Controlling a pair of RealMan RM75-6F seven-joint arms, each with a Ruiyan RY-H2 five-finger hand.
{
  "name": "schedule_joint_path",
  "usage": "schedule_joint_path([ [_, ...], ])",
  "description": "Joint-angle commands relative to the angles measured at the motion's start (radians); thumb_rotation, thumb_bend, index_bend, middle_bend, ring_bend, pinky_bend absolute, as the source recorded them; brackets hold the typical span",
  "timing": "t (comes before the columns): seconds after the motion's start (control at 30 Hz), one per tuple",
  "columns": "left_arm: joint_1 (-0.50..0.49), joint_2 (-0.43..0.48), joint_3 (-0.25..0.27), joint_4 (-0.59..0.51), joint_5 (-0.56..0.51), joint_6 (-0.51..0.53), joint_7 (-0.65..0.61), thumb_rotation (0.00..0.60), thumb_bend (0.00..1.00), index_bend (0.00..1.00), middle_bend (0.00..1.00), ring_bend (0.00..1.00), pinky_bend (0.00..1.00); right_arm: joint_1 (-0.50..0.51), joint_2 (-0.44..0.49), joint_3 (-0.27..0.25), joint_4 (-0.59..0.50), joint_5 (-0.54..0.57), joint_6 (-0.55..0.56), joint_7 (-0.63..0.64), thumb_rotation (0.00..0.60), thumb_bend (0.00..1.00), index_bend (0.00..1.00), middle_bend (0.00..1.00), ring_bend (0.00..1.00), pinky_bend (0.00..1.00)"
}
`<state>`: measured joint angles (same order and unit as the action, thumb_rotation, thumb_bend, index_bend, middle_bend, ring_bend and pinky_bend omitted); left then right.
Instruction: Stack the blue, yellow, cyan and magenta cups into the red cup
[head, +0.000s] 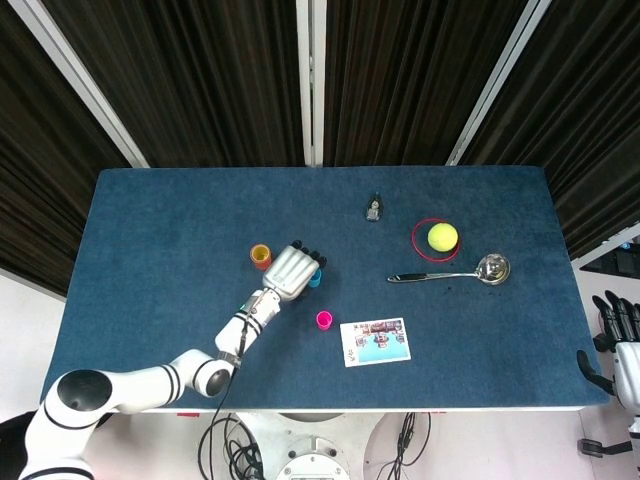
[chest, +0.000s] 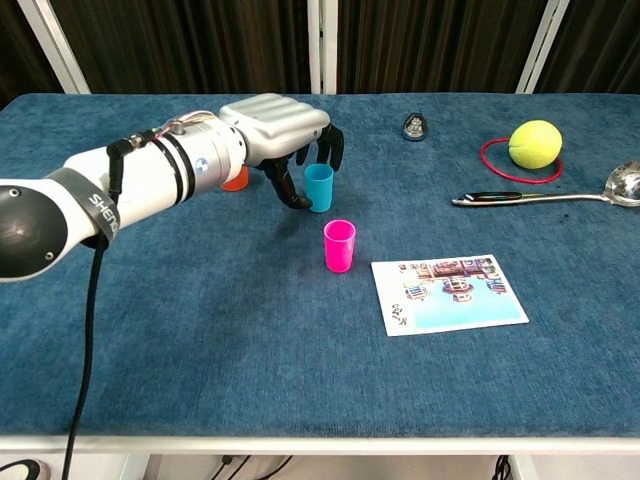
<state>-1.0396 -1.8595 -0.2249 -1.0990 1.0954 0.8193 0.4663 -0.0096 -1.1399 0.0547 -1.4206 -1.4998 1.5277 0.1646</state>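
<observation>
- Cyan cup (chest: 319, 187): smooth plastic, tapered, upright on the table (chest: 200, 330), just behind the magenta cup (chest: 339, 245).
- Left robot hand (chest: 283, 128): reaching low over the table from the left, pale shell on top, dark fingers (chest: 334, 148) curled down around the cyan cup, thumb at its left side; contact or a real grip cannot be told.
- Red cup (head: 261, 256): just left of that hand, a yellow rim showing inside it from above.
- Right robot hand (head: 622, 345): at the far right edge, off the table, fingers apart, holding nothing.
- Table: covered in napped blue cloth.
- Further right: printed card (chest: 449, 292) lying flat, fuzzy tennis ball (chest: 535, 143) inside a thin red ring (chest: 492, 161), shiny metal ladle (chest: 560, 197).
</observation>
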Motion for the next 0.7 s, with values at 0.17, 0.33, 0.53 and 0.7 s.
schedule_joint_path([
  [0.17, -0.009, -0.017, -0.002, 0.039, 0.010, -0.013, -0.029, 0.600, 0.26, 0.41, 0.39, 0.44, 0.37, 0.000, -0.001, 0.000, 0.006, 0.004, -0.003, 0.008, 0.600, 0.31, 0.00, 0.00, 0.00, 0.00],
  [0.33, -0.012, -0.030, -0.006, 0.062, 0.022, -0.014, -0.058, 0.600, 0.33, 0.43, 0.42, 0.47, 0.39, 0.001, -0.002, 0.000, 0.012, 0.008, -0.011, 0.013, 0.600, 0.31, 0.00, 0.00, 0.00, 0.00],
  [0.53, -0.010, -0.031, -0.009, 0.064, 0.036, -0.002, -0.072, 0.600, 0.35, 0.46, 0.45, 0.50, 0.41, 0.001, -0.001, 0.001, 0.015, 0.012, -0.014, 0.017, 0.600, 0.31, 0.00, 0.00, 0.00, 0.00],
  [0.7, 0.003, 0.007, -0.023, 0.003, 0.040, 0.033, -0.066, 0.600, 0.35, 0.46, 0.45, 0.50, 0.41, 0.001, -0.002, 0.000, 0.015, 0.012, -0.015, 0.015, 0.600, 0.31, 0.00, 0.00, 0.00, 0.00],
])
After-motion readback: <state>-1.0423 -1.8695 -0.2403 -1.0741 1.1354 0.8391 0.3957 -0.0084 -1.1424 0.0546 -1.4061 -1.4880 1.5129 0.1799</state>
